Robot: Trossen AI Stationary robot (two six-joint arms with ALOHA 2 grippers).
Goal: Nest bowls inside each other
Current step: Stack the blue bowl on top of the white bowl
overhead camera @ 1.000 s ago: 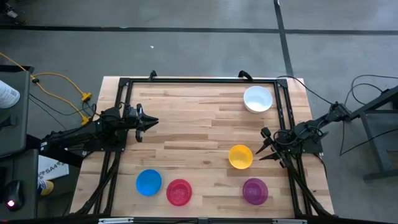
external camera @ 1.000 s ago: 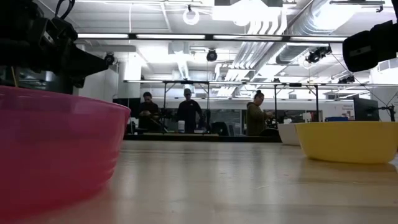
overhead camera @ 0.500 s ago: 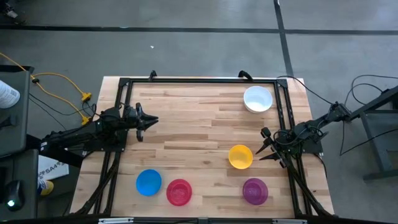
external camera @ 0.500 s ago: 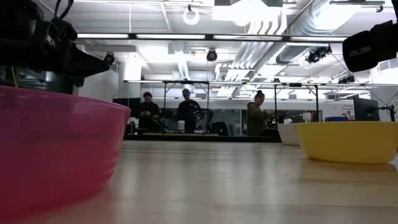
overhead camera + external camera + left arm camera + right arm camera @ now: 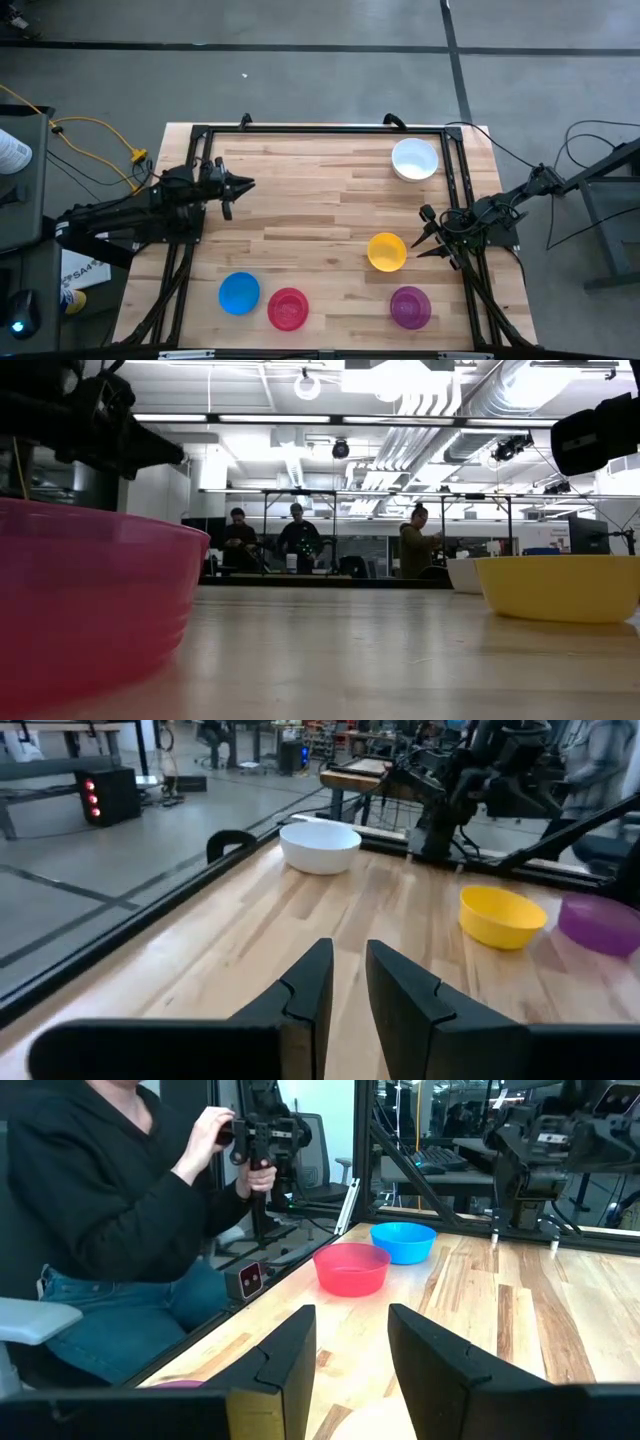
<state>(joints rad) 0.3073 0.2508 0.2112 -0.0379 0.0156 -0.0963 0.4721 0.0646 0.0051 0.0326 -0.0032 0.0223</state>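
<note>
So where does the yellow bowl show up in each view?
High view: yellow bowl, right of centre, just off the right gripper.
Low view: yellow bowl at the right edge.
Left wrist view: yellow bowl, right side.
Right wrist view: not in it.
Shared landmark: the white bowl, beyond the yellow one.

The left tool (image 5: pixel 243 185) has moved a little toward 12 o'clock on the counter (image 5: pixel 320 200), away from the near edge. In the low view its dark body now sits higher in the picture. In the room behind, one person (image 5: pixel 418 541) has shifted slightly toward 3 o'clock.
</note>
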